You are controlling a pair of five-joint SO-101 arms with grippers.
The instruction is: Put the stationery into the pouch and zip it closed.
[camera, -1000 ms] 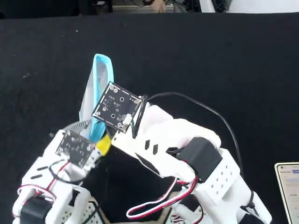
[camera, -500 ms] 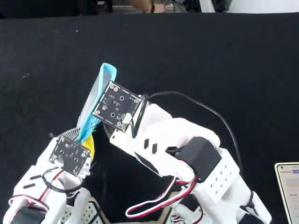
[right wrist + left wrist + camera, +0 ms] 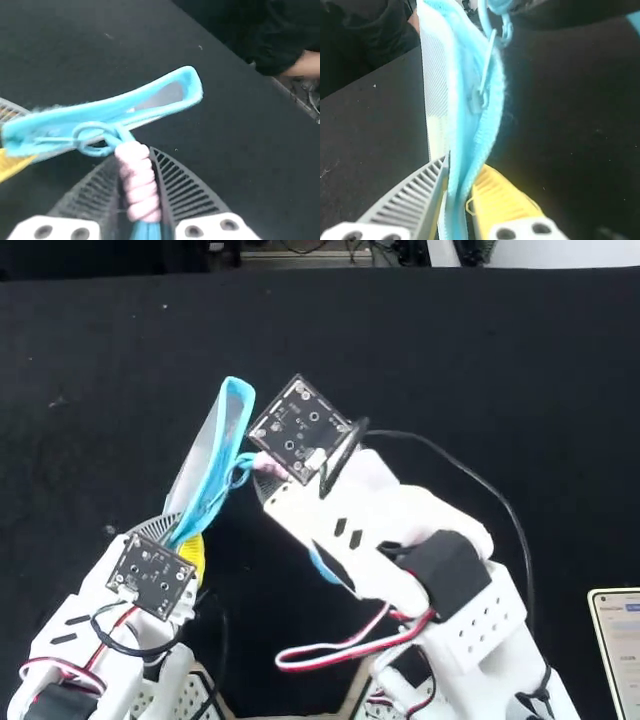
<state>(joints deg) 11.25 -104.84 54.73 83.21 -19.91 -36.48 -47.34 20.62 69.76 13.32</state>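
Free passage over far table; pouch obstructing near left.

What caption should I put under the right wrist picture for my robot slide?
The right gripper pinches a pink tassel looped onto the zipper ring of the blue pouch.

The high view looks down from above the near edge over the table. The 2 wrist views sit just behind the left gripper and right gripper, very close, facing far. All 3 share the pouch and pull.
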